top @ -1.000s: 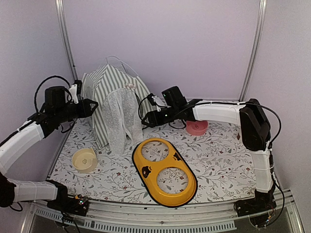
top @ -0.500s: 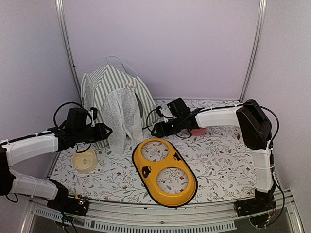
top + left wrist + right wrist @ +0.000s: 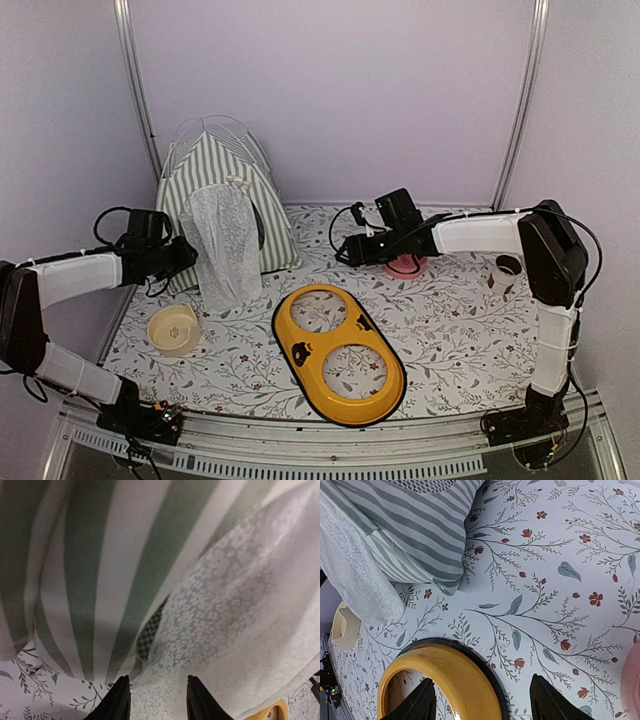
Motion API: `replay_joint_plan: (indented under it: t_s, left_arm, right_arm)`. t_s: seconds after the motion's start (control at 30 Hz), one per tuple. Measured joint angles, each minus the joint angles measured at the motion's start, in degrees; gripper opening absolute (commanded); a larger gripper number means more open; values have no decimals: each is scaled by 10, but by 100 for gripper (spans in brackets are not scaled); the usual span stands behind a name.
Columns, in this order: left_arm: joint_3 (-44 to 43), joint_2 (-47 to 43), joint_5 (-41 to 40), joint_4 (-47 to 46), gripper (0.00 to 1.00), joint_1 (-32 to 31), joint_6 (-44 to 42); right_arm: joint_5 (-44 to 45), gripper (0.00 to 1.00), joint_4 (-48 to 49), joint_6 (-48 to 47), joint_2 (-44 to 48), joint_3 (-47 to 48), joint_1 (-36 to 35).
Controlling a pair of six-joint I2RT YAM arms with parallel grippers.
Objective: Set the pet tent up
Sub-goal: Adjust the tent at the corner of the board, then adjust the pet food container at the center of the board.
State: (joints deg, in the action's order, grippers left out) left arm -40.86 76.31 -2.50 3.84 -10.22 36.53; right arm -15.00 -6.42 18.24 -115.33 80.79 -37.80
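The pet tent [image 3: 215, 185] stands upright at the back left, green-and-white striped, with thin white poles [image 3: 228, 122] arching over its top. Its white mesh door flap [image 3: 225, 250] hangs down the front. My left gripper [image 3: 186, 258] is low at the tent's front left corner. In the left wrist view its jaws [image 3: 157, 701] stand open, with the flap [image 3: 235, 610] and striped fabric [image 3: 100, 570] right in front of them. My right gripper [image 3: 346, 250] is to the right of the tent and apart from it. It [image 3: 480, 705] is open and holds nothing.
A yellow double-bowl holder [image 3: 340, 355] lies at the front centre; its rim [image 3: 465, 675] is under the right gripper. A cream bowl [image 3: 173, 328] sits front left, a pink bowl [image 3: 405, 265] behind the right gripper, a small cup [image 3: 505, 270] far right. A green-checked patch [image 3: 150, 635] shows behind the flap.
The tent has shifted back and left and stands straighter. My left gripper dropped from its upper left side to its front base. My right gripper drew away to the right.
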Motion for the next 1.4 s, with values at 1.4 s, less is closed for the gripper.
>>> replay_joint_plan:
  t_s: [1.4]
  left_arm:
    - [-44,18,113,-12,76,-293,-110]
  right_arm:
    - [158,83,-190,259,356,-362,-279]
